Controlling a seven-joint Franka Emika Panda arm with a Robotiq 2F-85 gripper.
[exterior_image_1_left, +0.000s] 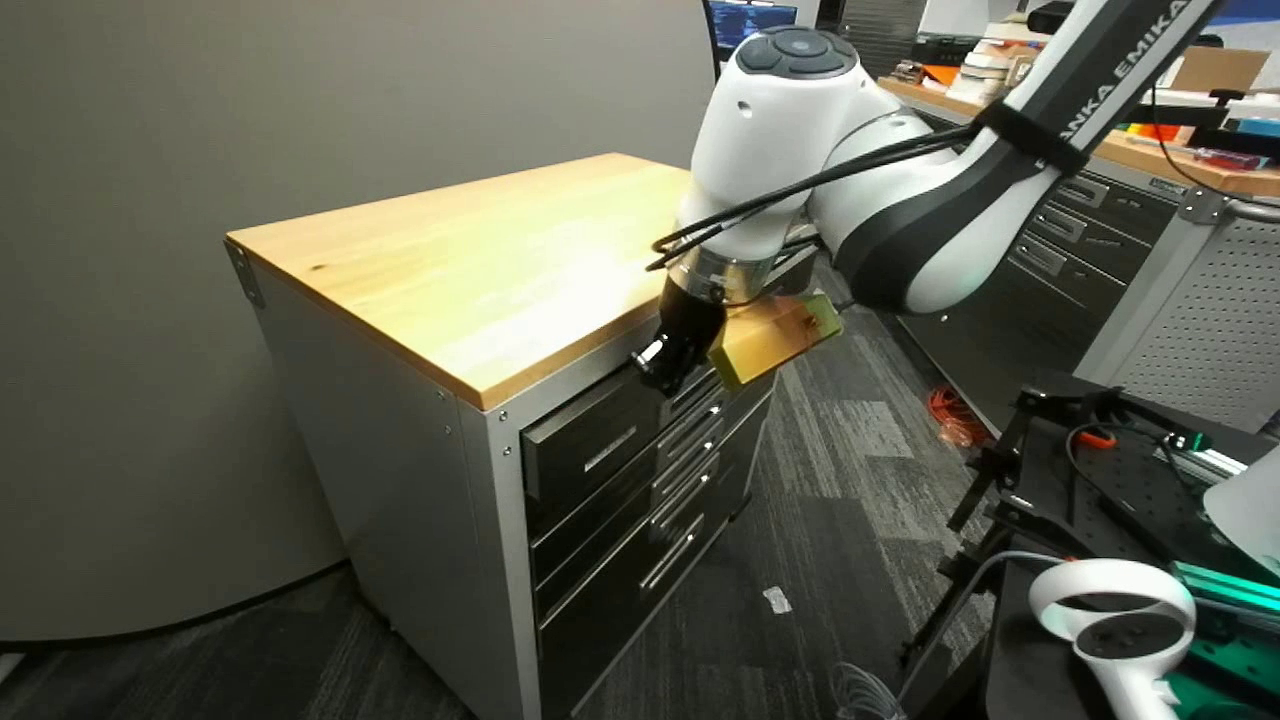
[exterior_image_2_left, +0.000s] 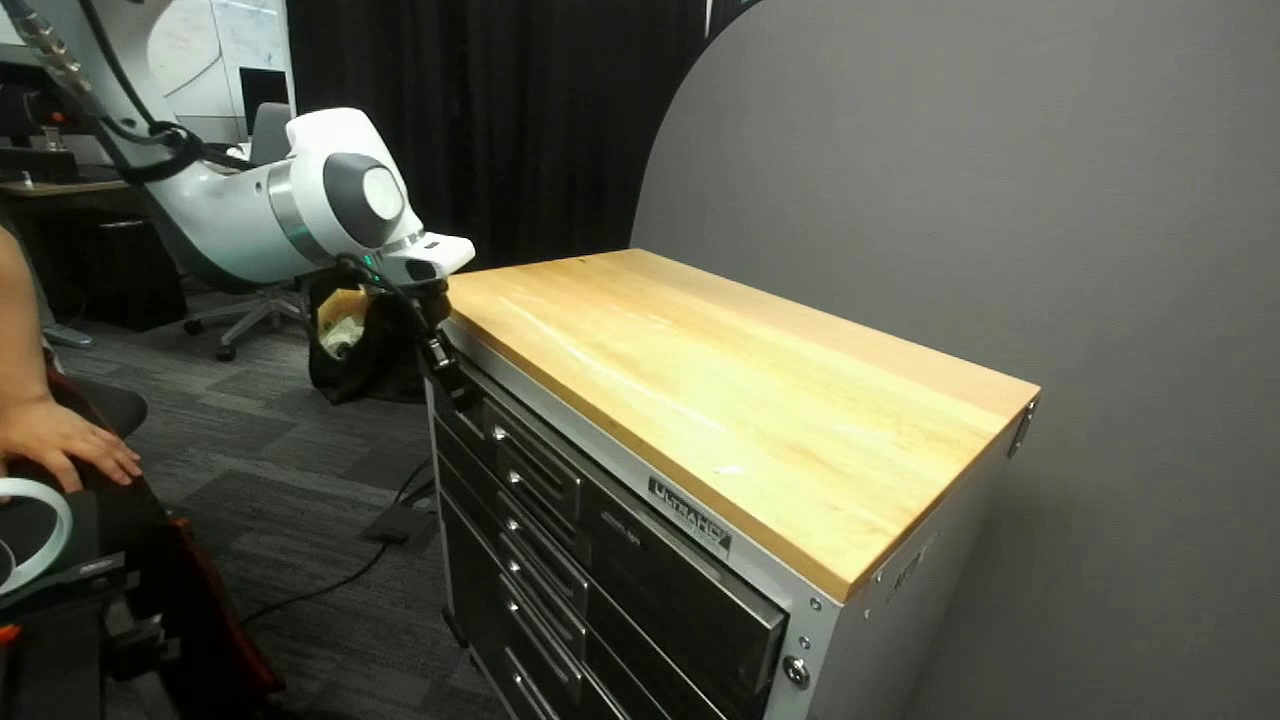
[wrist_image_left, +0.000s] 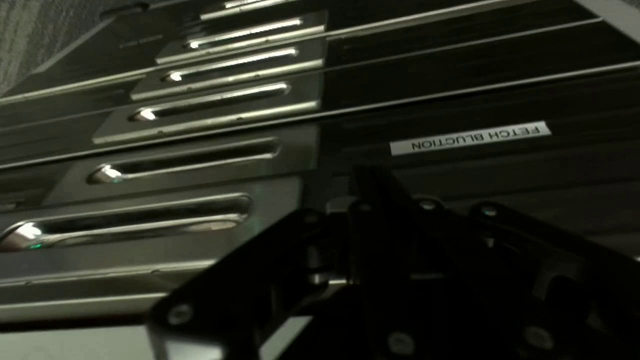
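Both exterior views: grey partition (exterior_image_2_left: 900, 200), dark carpet (exterior_image_1_left: 820, 530). In an exterior view, black curtain (exterior_image_2_left: 480, 150) beside the partition; grey office chair (exterior_image_2_left: 270, 132), open black bag (exterior_image_2_left: 385, 365) near it. In an exterior view, paper scrap (exterior_image_1_left: 776, 600), orange cable (exterior_image_1_left: 955, 412), white controller (exterior_image_1_left: 1125, 635).

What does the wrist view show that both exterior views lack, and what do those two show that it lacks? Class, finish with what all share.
Only the wrist view: legible lettering on the white label, upside down and including FETCH.
Only the exterior views: the wooden top, the white arm and the grey wall.
Shared: the dark drawers, their handles, and the jaws, closed near the drawer fronts; contact cannot be judged.
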